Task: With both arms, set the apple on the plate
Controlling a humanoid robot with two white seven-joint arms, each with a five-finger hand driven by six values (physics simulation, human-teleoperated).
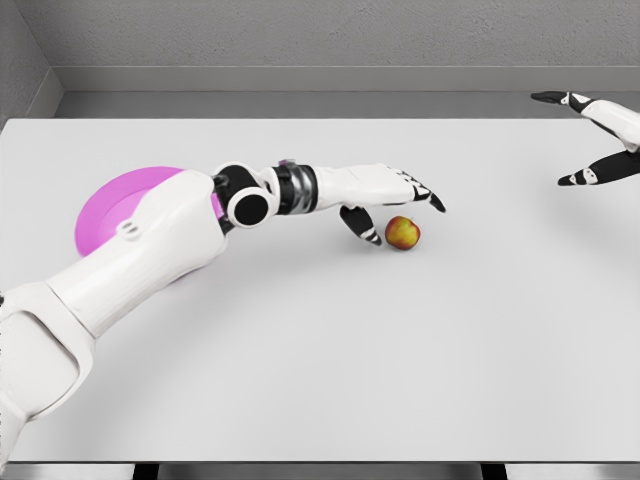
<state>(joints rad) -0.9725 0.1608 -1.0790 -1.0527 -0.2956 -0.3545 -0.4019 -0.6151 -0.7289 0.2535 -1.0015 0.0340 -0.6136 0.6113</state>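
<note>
Head view: left hand (385, 200) hovers over the apple (402, 233), fingers spread, holding nothing.
Apple: on the bench (480, 340), well right of the pink plate (115, 205).
Right hand (600, 140): far right, open.
Risk: thumb may nudge the apple rolling.

Open left hand (385, 205) hovers just over the apple (403, 233).

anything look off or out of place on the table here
Nothing stands out. The apple sits upright and whole on the white table, just beside the open left robot hand. The pink plate lies flat, partly hidden by the left arm. The right robot hand hovers open at the far right.
</note>
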